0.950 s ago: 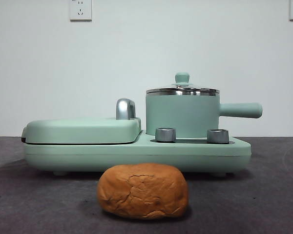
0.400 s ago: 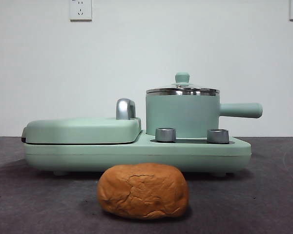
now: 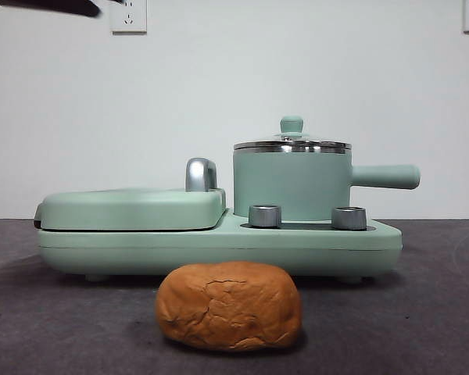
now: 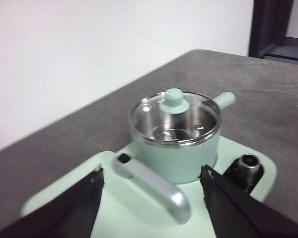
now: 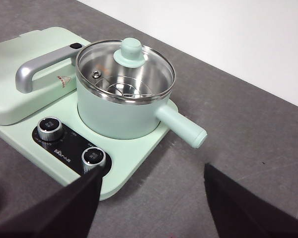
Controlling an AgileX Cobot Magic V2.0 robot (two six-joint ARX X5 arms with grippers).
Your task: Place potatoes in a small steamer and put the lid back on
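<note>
Front view is showing the potato lying on the grey table (image 3: 422, 312), just in front of the mint-green cooker (image 3: 219, 242) and apart from it. The steamer (image 3: 291, 186) is standing on the cooker's right section behind two steel knobs (image 3: 265, 216), its side handle pointing right. The lid (image 3: 291, 144) is sitting closed on the steamer's rim. A black arm tip is showing at the top left corner. The left hand (image 4: 151, 181) is hovering released above the griddle cover's steel handle (image 4: 151, 181), gripping nothing. The right hand (image 5: 151, 181) is hovering released above the table by the cooker's front edge, likewise gripping nothing.
</note>
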